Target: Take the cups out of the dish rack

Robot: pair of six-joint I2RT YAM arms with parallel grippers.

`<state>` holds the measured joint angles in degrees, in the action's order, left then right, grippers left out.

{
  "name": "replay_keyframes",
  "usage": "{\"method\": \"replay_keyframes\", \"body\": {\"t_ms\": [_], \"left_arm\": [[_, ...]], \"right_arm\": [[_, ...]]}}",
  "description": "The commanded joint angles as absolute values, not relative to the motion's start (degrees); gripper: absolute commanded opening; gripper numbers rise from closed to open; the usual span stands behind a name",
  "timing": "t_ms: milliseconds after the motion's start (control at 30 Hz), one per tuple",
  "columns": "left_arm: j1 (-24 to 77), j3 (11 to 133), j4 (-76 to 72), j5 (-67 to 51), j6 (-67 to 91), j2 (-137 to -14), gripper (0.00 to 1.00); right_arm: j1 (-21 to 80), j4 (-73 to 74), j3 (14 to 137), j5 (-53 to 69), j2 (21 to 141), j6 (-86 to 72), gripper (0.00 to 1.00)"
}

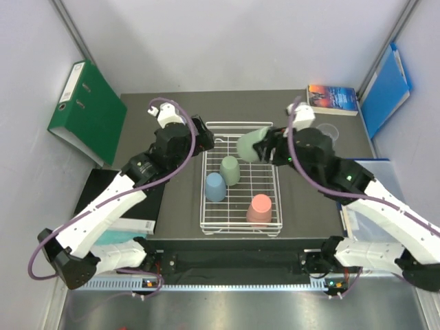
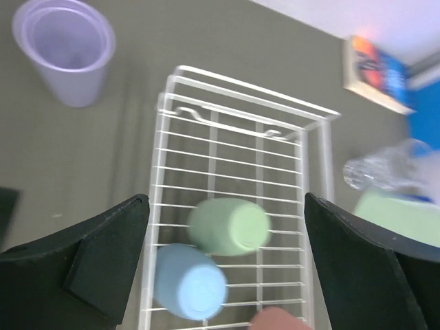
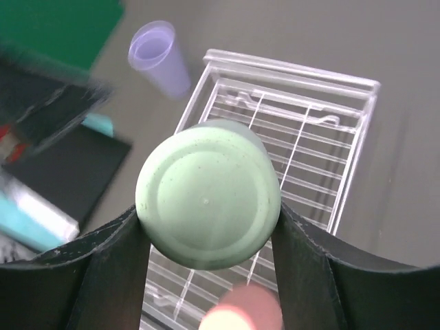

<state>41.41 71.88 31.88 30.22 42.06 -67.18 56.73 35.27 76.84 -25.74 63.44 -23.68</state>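
The white wire dish rack (image 1: 207,180) lies in the middle of the table. A green cup (image 1: 229,170), a blue cup (image 1: 215,186) and a pink cup (image 1: 259,209) stand upside down in it. My right gripper (image 1: 261,148) is shut on a mint green cup (image 1: 249,144), held above the rack's far right corner; the right wrist view shows its base (image 3: 206,199) clamped between both fingers (image 3: 117,261). My left gripper (image 2: 225,206) hangs open above the rack's far left corner. A lilac cup (image 2: 65,48) stands upright on the table left of the rack.
A clear glass (image 1: 330,130) stands on the table right of the rack. A book (image 1: 332,98) and a blue folder (image 1: 385,89) lie at the back right. A green binder (image 1: 86,110) leans at the back left, with a black pad (image 1: 103,192) beside the left arm.
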Motion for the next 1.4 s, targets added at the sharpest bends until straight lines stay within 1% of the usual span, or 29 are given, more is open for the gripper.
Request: {"method": "replay_keyframes", "body": {"t_ms": [0,33,67,100,167,200,267,300,333,400,433,533,767,900,1033,1067,1133,1167,1267,1300,1367], "left_arm": [[40.96,66.47,14.44,19.79,40.78,-60.04,0.99],[40.87,65.31,11.72,18.64,40.96,-58.81,0.99],[40.0,64.26,6.64,14.72,41.31,-56.54,0.99],[39.38,61.99,3.2,12.42,42.0,-55.64,0.99],[36.32,60.65,-3.21,5.83,44.28,-55.19,0.99],[34.91,61.08,-4.03,-2.12,47.78,-55.98,0.99],[31.14,61.78,-6.23,-8.93,52.1,-58.69,0.99],[30.07,61.27,-9.98,-15.75,56.64,-59.67,0.99],[29.19,60.65,-13.15,-18.43,58.95,-60.55,0.99],[27.6,58.54,-21.65,-23.27,65.0,-62.92,0.99],[27.34,58.19,-23.45,-26.51,66.34,-63.71,0.99],[27.07,58.27,-27.32,-30.31,69.16,-66.61,0.99],[26.98,58.27,-33.31,-33.31,73.38,-70.66,0.97],[26.98,57.92,-36.99,-34.01,75.76,-71.89,0.93],[27.07,57.31,-42.62,-35.68,78.92,-74.17,0.81],[26.98,57.22,-44.63,-36.29,80.14,-74.53,0.74],[27.16,57.04,-47.01,-37.96,81.64,-75.84,0.69],[27.25,56.78,-47.98,-38.4,83.04,-76.28,0.61],[27.25,55.99,-50.8,-39.02,84.55,-77.17,0.5],[27.42,56.07,-50.89,-39.28,84.64,-77.25,0.4],[27.51,56.34,-50.8,-40.34,84.55,-77.69,0.26]], "right_arm": [[42.06,19.04,64.97,-11.04,54.17,-32.66,0.0],[39.23,15.68,62.86,-7.33,53.27,-34.35,0.0],[33.63,12.6,59.01,-3.03,52.65,-36.11,0.0],[31.05,5.78,57.41,5.71,52.21,-40.39,0.0],[25.0,-2.33,52.42,13.5,52.38,-48.02,0.0],[23.48,-11.42,50.82,19.8,52.99,-50.77,0.0],[20.67,-19.38,47.66,23.8,54.13,-57.87,0.0],[20.05,-22.64,47.03,26.6,55.36,-59.92,0.0],[19.69,-28.77,46.41,27.76,56.07,-61.68,0.0],[19.07,-33.03,45.62,29.96,58.0,-65.47,0.0],[19.07,-35.31,45.62,30.49,58.44,-66.17,0.0],[19.07,-37.0,45.7,31.64,59.76,-67.32,0.0],[19.07,-39.11,45.97,33.75,61.52,-68.03,0.0],[19.07,-40.08,46.23,35.24,63.36,-68.47,0.0],[18.99,-40.08,46.41,36.47,64.6,-68.47,0.0],[19.07,-40.17,46.23,36.91,64.95,-68.38,0.0],[19.16,-39.91,46.23,36.91,65.04,-67.94,0.0],[19.16,-39.55,46.32,37.09,65.21,-67.68,0.0],[19.16,-39.29,46.76,38.14,66.26,-67.68,0.0],[19.25,-39.03,47.11,38.67,66.53,-67.76,0.0],[19.86,-38.06,48.25,40.42,67.67,-66.45,0.0]]}}
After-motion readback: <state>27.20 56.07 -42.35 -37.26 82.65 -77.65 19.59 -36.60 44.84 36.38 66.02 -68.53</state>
